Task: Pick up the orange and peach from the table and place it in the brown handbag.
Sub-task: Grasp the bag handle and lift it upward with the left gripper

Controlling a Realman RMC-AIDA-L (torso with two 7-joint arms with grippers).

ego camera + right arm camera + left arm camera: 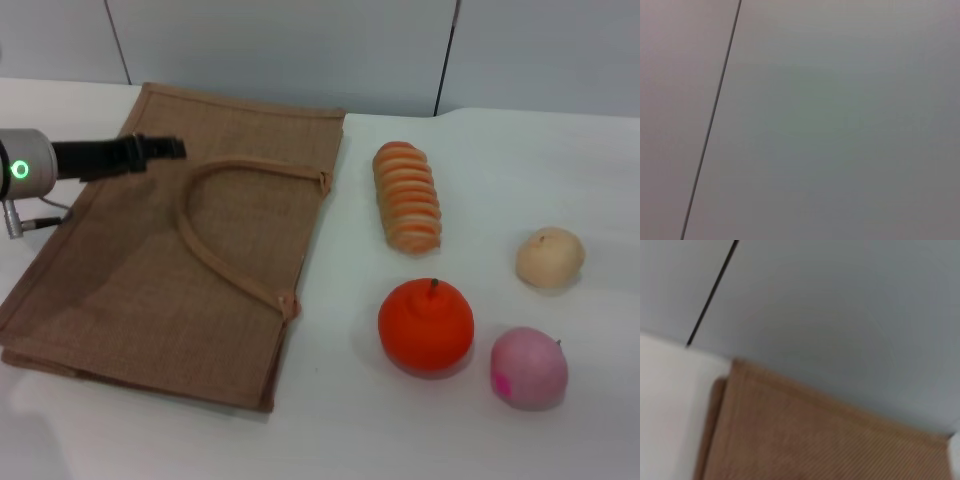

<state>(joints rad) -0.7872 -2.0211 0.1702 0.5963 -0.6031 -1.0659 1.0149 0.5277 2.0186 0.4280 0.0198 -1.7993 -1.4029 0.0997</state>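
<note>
The brown handbag lies flat on the white worktop, one loop handle curled on top of it. To its right sits the orange, with the peach just beyond it, apart. A striped bread loaf and a beige fruit lie farther back. The left gripper hovers over the bag's rear left part; I cannot tell whether it is spread or pressed together. The right gripper is out of sight.

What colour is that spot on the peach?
Bright magenta, on the pale pink peach; clearest in the head view.
</note>
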